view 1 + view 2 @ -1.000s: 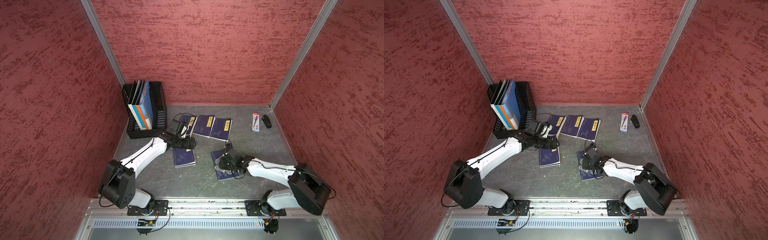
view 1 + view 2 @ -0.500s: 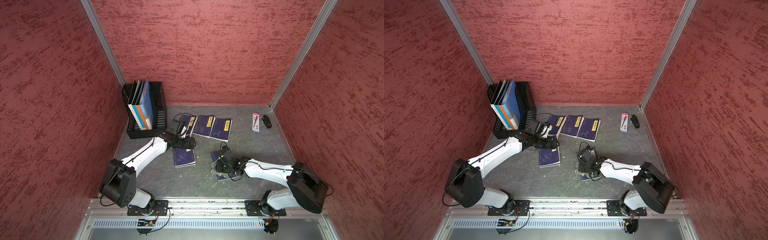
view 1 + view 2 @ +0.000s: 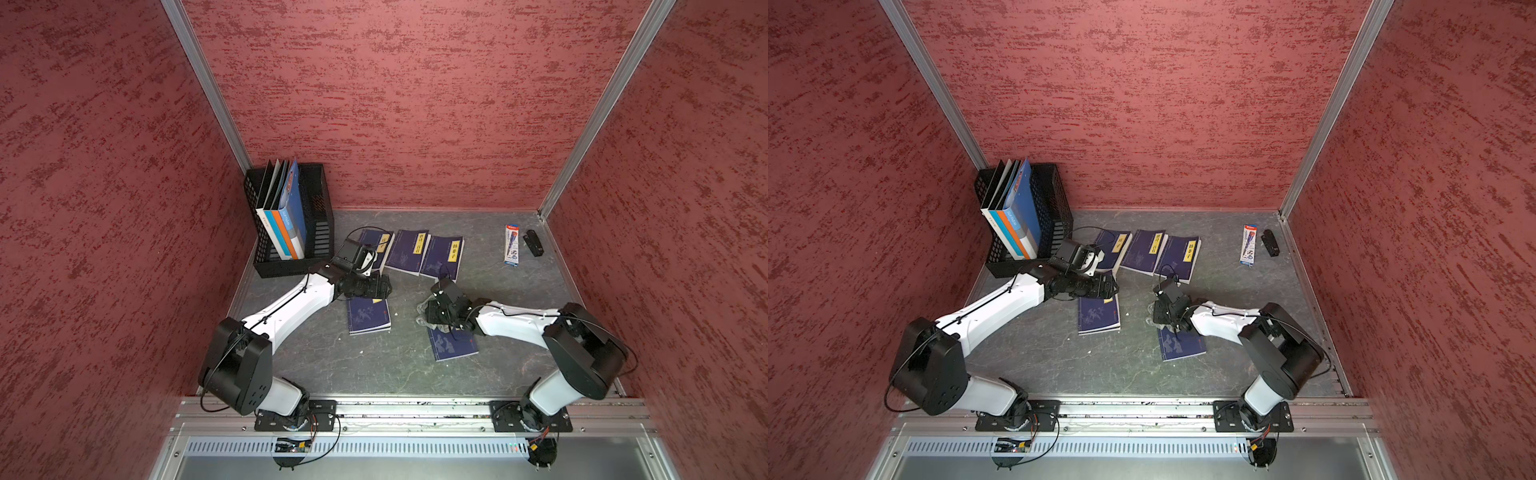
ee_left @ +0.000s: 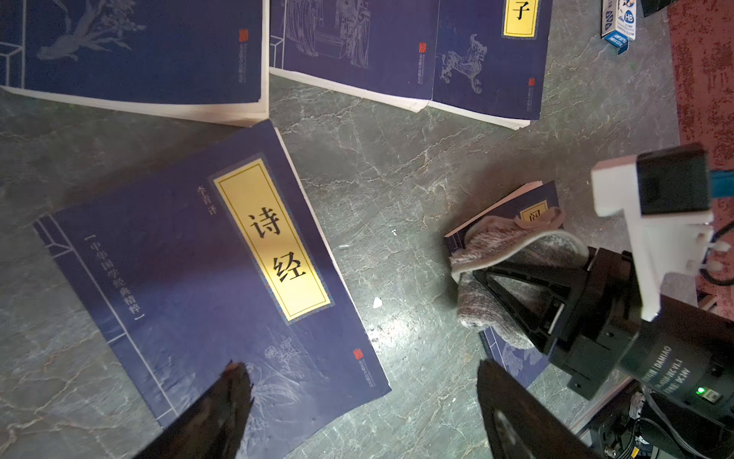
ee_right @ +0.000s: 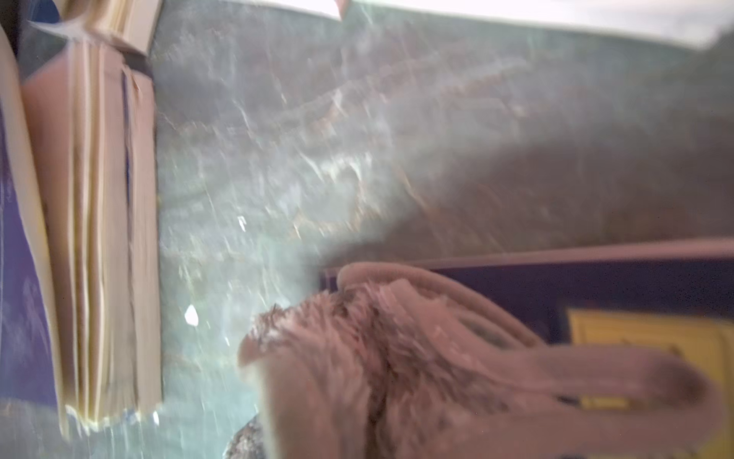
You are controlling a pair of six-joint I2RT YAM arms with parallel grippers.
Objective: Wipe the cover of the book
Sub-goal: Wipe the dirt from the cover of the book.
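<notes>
In both top views, the right gripper (image 3: pixel 432 309) is clamping a crumpled grey-brown cloth (image 3: pixel 421 319). It is pressing the cloth onto a flat, dark blue book (image 3: pixel 455 349) lying directly beneath it, and the gripper body is hiding the book's far end. The left gripper (image 3: pixel 376 291) is hovering over the far edge of a second blue book (image 3: pixel 369 318). Three more blue books (image 3: pixel 415 249) are lying in a row just beyond it, and a black mesh file rack (image 3: pixel 320 224) is standing beside its wrist.

In the left wrist view, the left gripper's two dark fingers (image 4: pixel 222 409) are standing wide apart with nothing between them. One tip is overlapping the second book's matte cover, though contact is hard to judge. The fuzzy cloth is draping over the right gripper's black triangular fingers, covering most of the task book's yellow title label (image 4: pixel 534 212).

The right wrist view is heavily blurred. The plush cloth is filling the near foreground and hiding the fingers. Only a blue strip and a yellow patch of the book are showing behind it, with marbled grey table (image 5: pixel 317 119) beyond.
</notes>
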